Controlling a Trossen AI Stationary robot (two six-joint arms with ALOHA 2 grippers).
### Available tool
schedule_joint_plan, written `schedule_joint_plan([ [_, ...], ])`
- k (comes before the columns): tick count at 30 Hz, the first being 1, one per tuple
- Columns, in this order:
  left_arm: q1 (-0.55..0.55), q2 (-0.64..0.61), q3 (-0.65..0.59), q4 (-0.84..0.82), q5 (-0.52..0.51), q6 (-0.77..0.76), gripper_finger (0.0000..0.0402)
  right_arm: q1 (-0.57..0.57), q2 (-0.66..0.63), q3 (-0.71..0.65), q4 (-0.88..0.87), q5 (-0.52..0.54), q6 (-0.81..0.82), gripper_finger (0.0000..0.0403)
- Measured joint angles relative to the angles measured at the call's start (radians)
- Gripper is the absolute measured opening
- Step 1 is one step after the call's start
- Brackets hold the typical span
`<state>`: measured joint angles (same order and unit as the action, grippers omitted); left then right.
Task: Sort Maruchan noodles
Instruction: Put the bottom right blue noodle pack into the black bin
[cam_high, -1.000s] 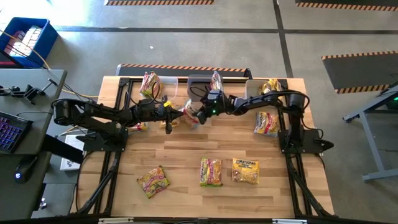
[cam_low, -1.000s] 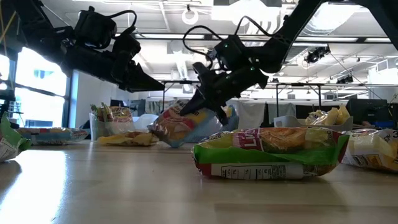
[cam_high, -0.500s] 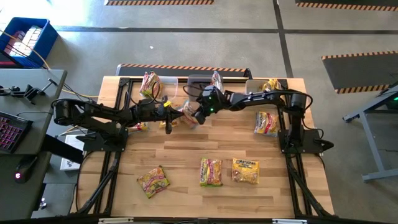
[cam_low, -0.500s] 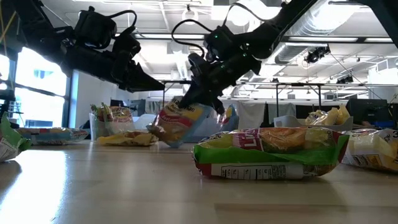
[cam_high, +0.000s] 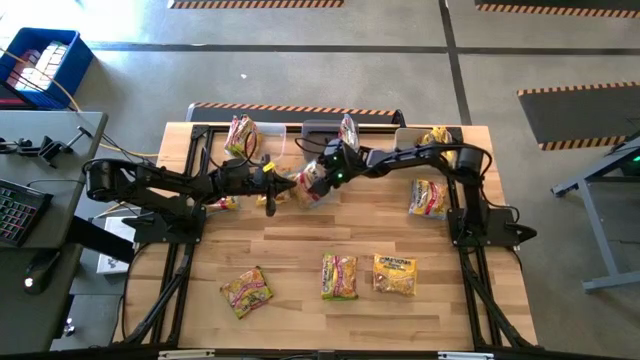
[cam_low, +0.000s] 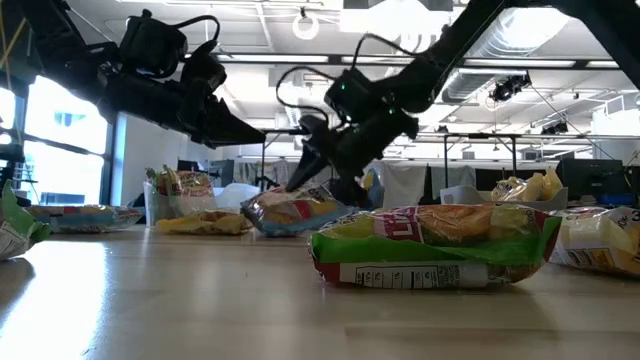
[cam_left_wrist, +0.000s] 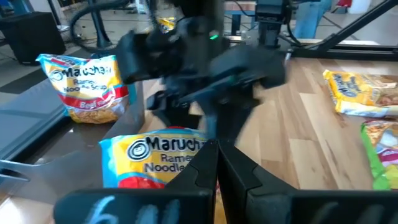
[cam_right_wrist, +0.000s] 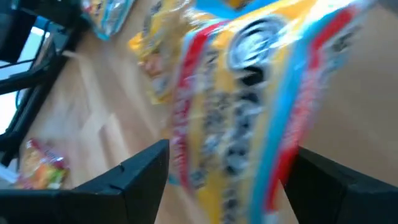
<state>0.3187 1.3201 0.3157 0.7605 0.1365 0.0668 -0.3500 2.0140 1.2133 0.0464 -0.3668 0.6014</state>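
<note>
Since the earlier frame, the right gripper (cam_high: 318, 180) has spread its jaws wide, and the blue-edged packet (cam_low: 290, 210) that it carried tilted above the counter (cam_high: 300, 250) is now lower but still tilted. In the right wrist view the two dark fingers (cam_right_wrist: 140, 171) stand far apart, and this packet (cam_right_wrist: 249, 93) fills the space in front of them, blurred. I cannot tell if the fingers touch it. In the low view the right gripper (cam_low: 320, 175) hangs just above the packet.

The left gripper (cam_high: 272, 195) has not moved. Its jaws are pressed together and hold nothing, and it points toward the right gripper from the left side. In the left wrist view the closed fingers (cam_left_wrist: 214, 168) are near the same packet (cam_left_wrist: 155, 158), which shows "Maruchan" in its print.

More Maruchan noodles are spread on the counter. Three packets lie in the near part: a green-red one (cam_high: 246, 291) at the left, a pink-red one (cam_high: 339, 276) in the middle and a yellow one (cam_high: 394, 274) just beside it. Another packet (cam_high: 428, 198) lies at the right edge, near the right arm. At the far edge, packets stand in clear bins: one (cam_high: 240, 134) at the left, one (cam_high: 348, 128) in the middle and a yellow one (cam_high: 434, 137) at the right.
</note>
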Motion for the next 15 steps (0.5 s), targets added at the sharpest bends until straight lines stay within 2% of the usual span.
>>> schedule_joint_plan([
  [10,-0.006,0.000,0.000,0.001,0.004,0.005,0.0000,0.006,0.075,0.000,0.164,-0.090,-0.016,0.0268],
  [13,-0.005,0.000,0.000,0.001,0.004,0.006,0.0000,0.019,0.103,-0.001,0.204,-0.078,0.003,0.0244],
  [15,-0.006,0.000,0.000,0.000,0.004,0.006,0.0000,0.024,0.108,-0.001,0.212,-0.067,0.004,0.0212],
])
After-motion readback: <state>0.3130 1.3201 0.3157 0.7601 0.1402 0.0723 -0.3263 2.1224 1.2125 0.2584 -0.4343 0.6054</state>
